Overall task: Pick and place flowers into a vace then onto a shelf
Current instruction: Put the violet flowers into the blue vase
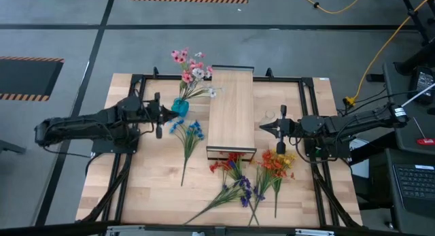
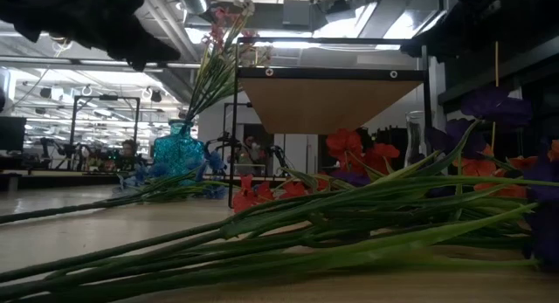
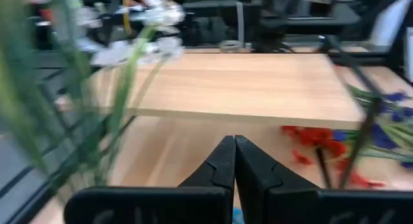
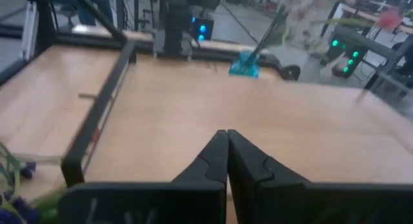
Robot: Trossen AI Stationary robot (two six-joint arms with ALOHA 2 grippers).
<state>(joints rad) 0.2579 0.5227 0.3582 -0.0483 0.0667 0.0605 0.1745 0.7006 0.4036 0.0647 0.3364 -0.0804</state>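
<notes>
High view: my wooden table point(image 1: 149, 188) stands on a grey floor marked with black lines and two hazard-striped mats, and a yellow cable trails across the floor at the far right. One shelf point(image 1: 231, 113) sits in the middle of the table. One blue vase point(image 1: 180, 105) stands just beside the shelf's left edge with a bunch of pink and white flowers point(image 1: 192, 67) in it. On the table itself I count one loose blue sprig point(image 1: 187, 132) near the vase, and a heap of red, purple and orange flowers point(image 1: 253, 175) in front of the shelf; how many stems are in that heap I cannot tell. My left gripper point(image 1: 167, 115) is beside the vase with its fingers together, holding nothing. My right gripper point(image 1: 262, 127) is at the shelf's right edge, fingers also together and empty.

Low view: green stems lie across the table close to the camera. Behind them the shelf stands on its thin black frame, the vase to its left, with a workshop under ceiling lights beyond.

Left wrist view: my two fingers meet at the tips, the shelf top ahead, blurred stems to one side.

Right wrist view: my fingers are pressed together over the shelf top, with the vase beyond it.
</notes>
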